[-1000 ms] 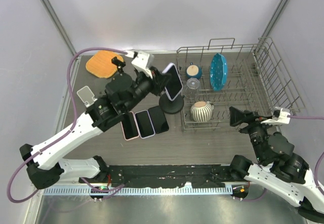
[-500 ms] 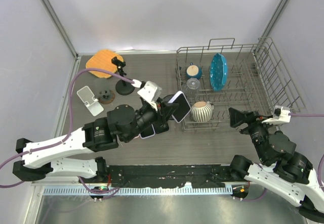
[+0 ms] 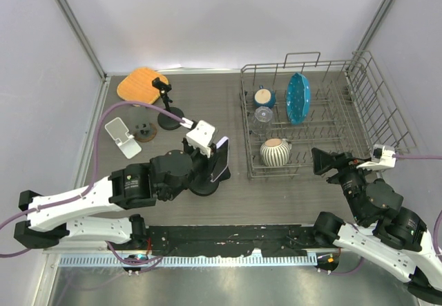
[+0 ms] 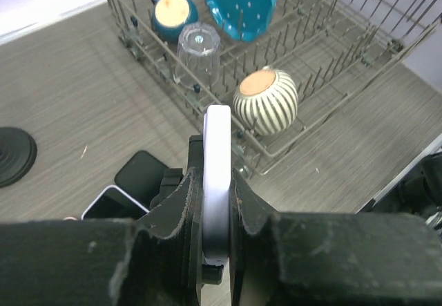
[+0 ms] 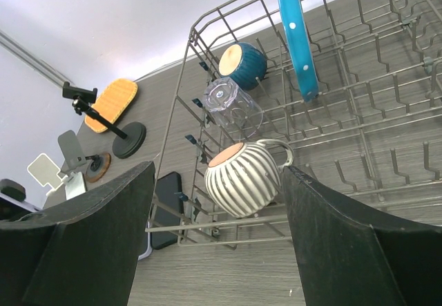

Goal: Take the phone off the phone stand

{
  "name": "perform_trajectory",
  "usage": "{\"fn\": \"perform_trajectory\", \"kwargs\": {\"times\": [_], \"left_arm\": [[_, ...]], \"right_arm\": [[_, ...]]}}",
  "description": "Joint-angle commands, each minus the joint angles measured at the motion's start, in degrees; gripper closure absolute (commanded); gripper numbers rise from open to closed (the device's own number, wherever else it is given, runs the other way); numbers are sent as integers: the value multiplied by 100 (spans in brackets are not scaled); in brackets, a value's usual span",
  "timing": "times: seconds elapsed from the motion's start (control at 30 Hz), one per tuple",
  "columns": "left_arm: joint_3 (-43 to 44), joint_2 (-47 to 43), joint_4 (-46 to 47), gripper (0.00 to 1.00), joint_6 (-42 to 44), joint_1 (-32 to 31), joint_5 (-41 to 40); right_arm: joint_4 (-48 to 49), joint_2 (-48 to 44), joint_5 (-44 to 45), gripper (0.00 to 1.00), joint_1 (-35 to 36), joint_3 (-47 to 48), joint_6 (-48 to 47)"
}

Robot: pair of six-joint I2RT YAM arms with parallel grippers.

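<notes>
A white-edged phone (image 3: 221,158) is pinched edge-on between the fingers of my left gripper (image 3: 219,162), above the table to the left of the dish rack. In the left wrist view the phone (image 4: 217,133) stands upright between the two black fingers (image 4: 173,202), which are shut on it. The black cradle of the phone stand (image 4: 195,155) still sits against the phone's back and lower edge. The stand's round black base (image 3: 206,186) shows under the gripper. My right gripper (image 3: 320,159) is open and empty at the right, facing the rack (image 5: 217,182).
A wire dish rack (image 3: 359,112) holds a striped mug (image 3: 274,152), a teal cup (image 3: 263,98), a glass (image 3: 263,115) and a blue plate (image 3: 298,97). Other phones (image 4: 138,175) lie flat beside the gripper. A second black stand (image 3: 168,117), a white stand (image 3: 121,135) and an orange pad (image 3: 140,86) are at back left.
My left gripper has carried the phone, with the black stand still on it, from beside the rack toward the near side and turned it edge-on. The right arm has not moved.
</notes>
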Motion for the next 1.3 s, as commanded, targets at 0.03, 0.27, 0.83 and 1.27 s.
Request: {"fn": "perform_trajectory", "kwargs": {"times": [0.03, 0.27, 0.83, 1.27], "left_arm": [[-66, -221, 612, 100, -405, -79, 132], [-462, 51, 1025, 100, -871, -290, 607], [-1771, 236, 3379, 100, -977, -360, 1], [-2159, 95, 3777, 99, -1091, -360, -350]], "right_arm": [[115, 175, 29, 21, 35, 124, 64], [158, 378, -50, 21, 35, 97, 99], [317, 545, -305, 21, 35, 44, 38], [422, 791, -542, 21, 35, 124, -76]]}}
